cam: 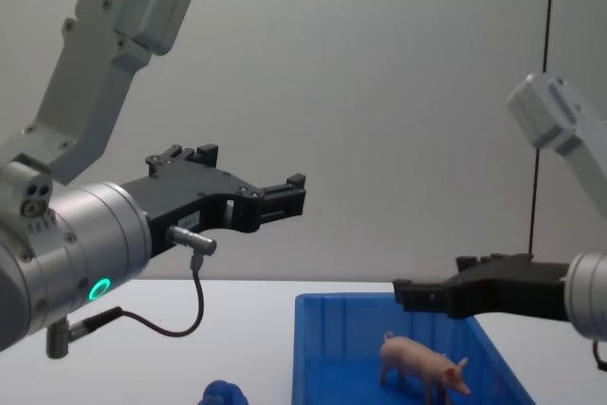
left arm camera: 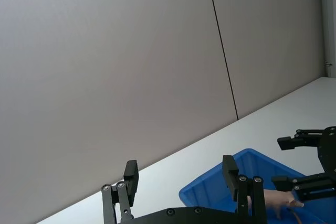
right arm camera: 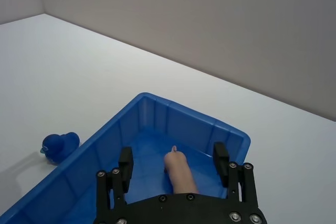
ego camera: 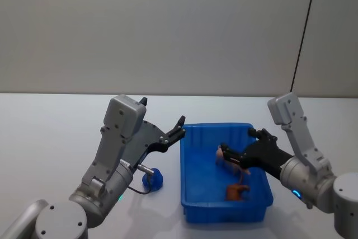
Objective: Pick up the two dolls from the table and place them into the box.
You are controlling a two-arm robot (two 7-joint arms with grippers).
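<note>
In the head view we find the box (ego camera: 224, 212), bright blue with straight walls, sitting toward the near edge of the white tabletop (ego camera: 50, 138). The pig (ego camera: 226, 158), small and pale pink, is inside it near the middle of the floor. A small orange-brown thing (ego camera: 236, 192) lies closer to the box's near wall. The right gripper (ego camera: 239, 141) hangs over the pig with its jaws spread. The blue doll (ego camera: 152, 179), dark and rounded, lies on the tabletop just beside the box's left wall. The left gripper (ego camera: 177, 127) is raised by the box's far left corner, jaws spread and empty.

In the left wrist view we see its jaws well apart, with the box and the pig beyond them.

In the right wrist view the pig's pink body lies between the two fingers and touches neither. The blue doll shows a round head and a beak-like point.

In the chest view the pig stands upright on four legs on the box floor, below the right gripper and clear of it.
</note>
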